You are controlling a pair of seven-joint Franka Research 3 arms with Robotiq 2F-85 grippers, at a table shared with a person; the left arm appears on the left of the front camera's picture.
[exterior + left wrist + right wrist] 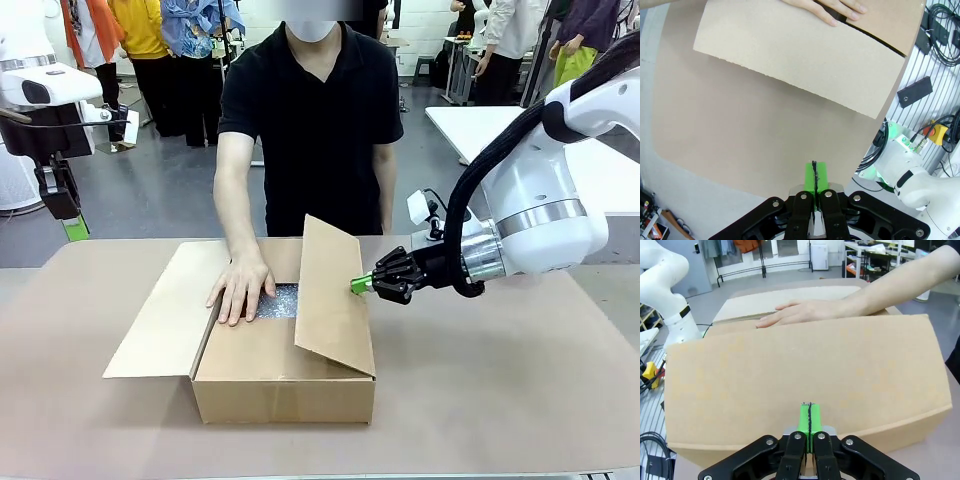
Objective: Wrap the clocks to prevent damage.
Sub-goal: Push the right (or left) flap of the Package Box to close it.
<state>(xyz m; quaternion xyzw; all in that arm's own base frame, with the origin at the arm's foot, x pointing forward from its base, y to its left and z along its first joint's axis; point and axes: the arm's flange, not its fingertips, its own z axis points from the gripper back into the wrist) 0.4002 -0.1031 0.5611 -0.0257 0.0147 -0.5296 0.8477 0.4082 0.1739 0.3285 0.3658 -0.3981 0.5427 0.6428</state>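
Right wrist view first: our right gripper [810, 416] has its green pads pressed together with nothing between them. The tip looks to be up against the outer face of the right flap [805, 365], which stands tilted in over the opening. Our left gripper [815, 176] is clamped on nothing too, hanging high above the table [715, 125] and well apart from the cardboard box [285, 395]. The box sits mid-table with its left flap [160, 320] lying out flat. The person's hand [240, 287] presses down on the folded-in flaps, beside the bubble wrap [285, 300] inside.

Handling-wise, we'd guess the flap is light, stiff card that hinges at its crease. So we'd push on the broad face near the free edge instead of pinching. The wrap looks soft, springy and a bit slippery. The clocks are presumably fragile, so no hard shoves.

Hidden stuff: we can't make out any clocks. If they're in the box, they're under the wrap, the hand and the flap. How full the box is, we can't tell.
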